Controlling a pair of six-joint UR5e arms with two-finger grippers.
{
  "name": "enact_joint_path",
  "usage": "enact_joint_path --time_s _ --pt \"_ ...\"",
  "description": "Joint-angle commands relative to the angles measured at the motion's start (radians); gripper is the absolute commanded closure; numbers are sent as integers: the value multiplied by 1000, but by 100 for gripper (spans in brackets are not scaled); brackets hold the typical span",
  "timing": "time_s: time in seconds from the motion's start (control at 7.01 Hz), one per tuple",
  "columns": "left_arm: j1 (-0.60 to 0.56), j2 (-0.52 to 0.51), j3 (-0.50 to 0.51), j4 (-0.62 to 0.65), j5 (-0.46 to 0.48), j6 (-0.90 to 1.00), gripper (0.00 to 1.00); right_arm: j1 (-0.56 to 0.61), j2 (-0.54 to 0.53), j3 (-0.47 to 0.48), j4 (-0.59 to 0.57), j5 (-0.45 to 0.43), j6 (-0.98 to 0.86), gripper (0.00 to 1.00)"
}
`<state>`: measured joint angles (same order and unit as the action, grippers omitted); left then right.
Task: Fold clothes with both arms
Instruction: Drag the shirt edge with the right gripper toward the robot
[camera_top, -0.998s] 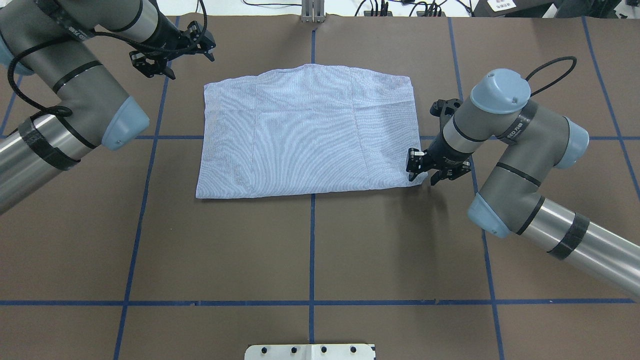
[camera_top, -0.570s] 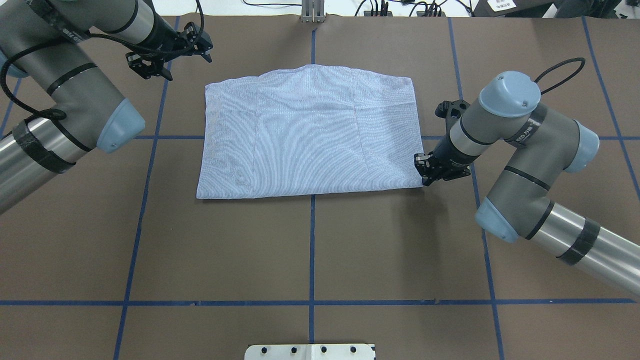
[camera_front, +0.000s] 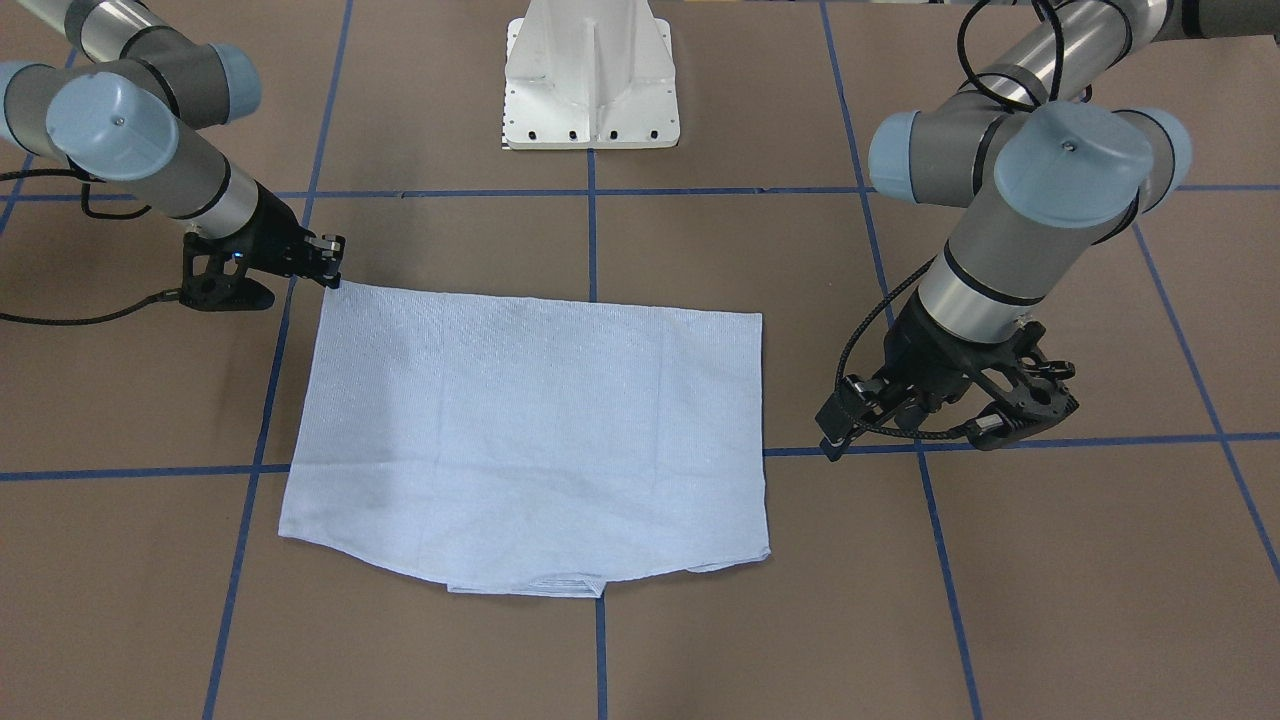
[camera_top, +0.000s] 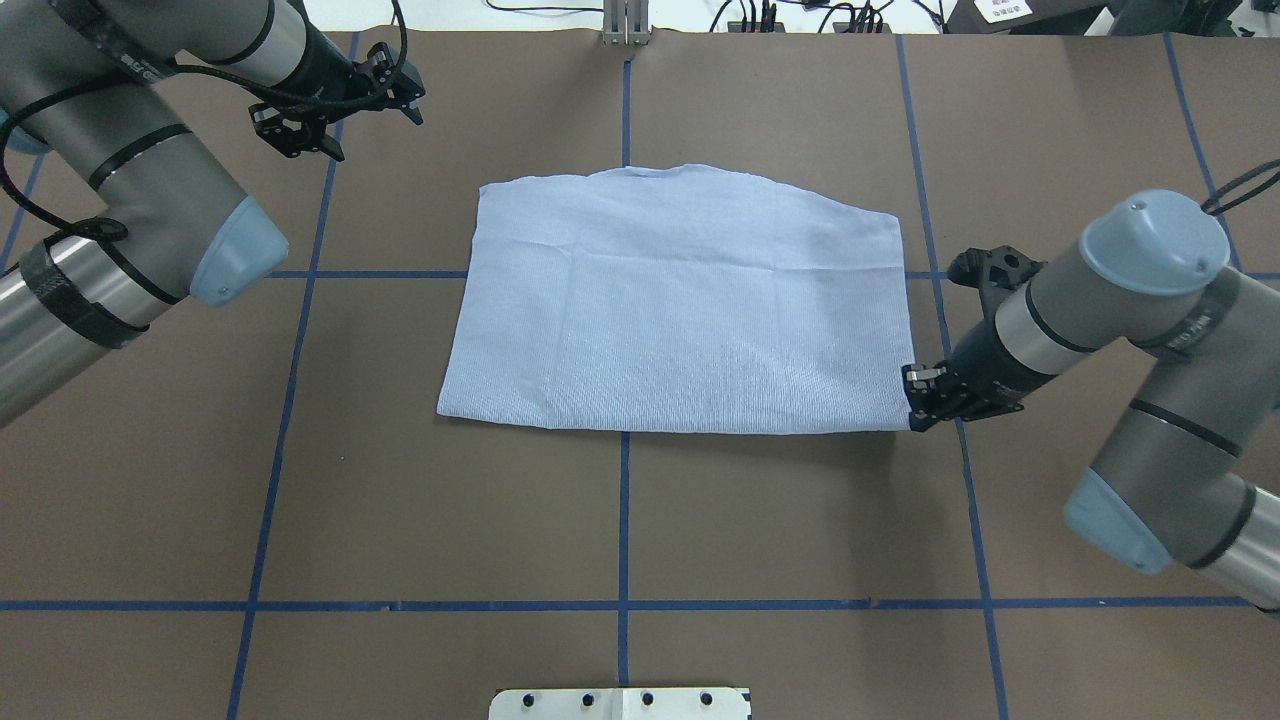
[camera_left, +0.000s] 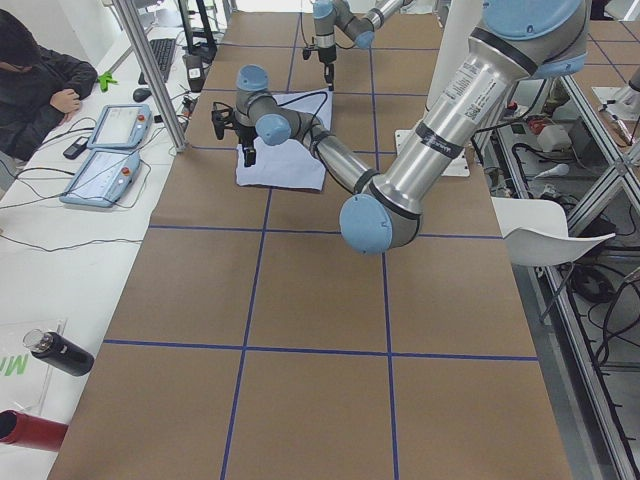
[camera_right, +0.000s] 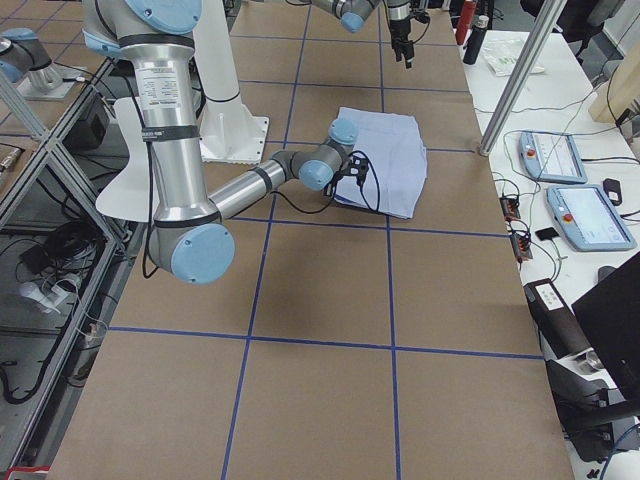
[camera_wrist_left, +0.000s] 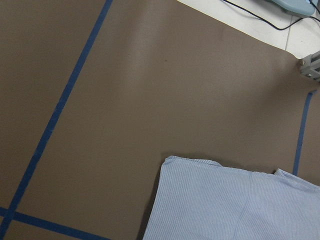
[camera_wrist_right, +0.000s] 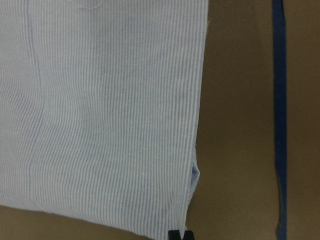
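right hand (camera_top: 915, 400) clamped on robot-side right corner of the shirt (camera_top: 680, 300), left hand (camera_top: 375, 130) spread apart, well off its far-left corner, long axis between them

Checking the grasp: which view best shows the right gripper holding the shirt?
Overhead exterior: the right gripper sits closed on the near right corner of the shirt. Front-facing shows that grasp obliquely; the right wrist view shows mainly the shirt edge; side views show it too small.
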<state>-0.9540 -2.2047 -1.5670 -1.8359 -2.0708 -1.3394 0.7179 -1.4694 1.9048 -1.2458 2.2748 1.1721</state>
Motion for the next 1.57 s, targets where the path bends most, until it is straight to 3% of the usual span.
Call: enact_joint_path --time_s 0.0,0.43,0.86,1.0,1.14,1.43 --pt "3 0 -18 15 0 -1 3 -70 -158 140 0 79 4 100" --pt "18 8 -33 15 8 -20 3 -231 -261 213 0 227 52 100" --pt "43 29 -82 15 8 -43 3 -444 -250 261 8 229 288 100" --pt "67 37 -99 14 8 -43 2 -442 -240 255 6 224 332 58" --pt "117 60 -126 12 8 -73 2 -378 -227 251 8 215 363 1" --pt "260 95 -218 6 8 -231 2 -138 -78 185 11 216 350 0"
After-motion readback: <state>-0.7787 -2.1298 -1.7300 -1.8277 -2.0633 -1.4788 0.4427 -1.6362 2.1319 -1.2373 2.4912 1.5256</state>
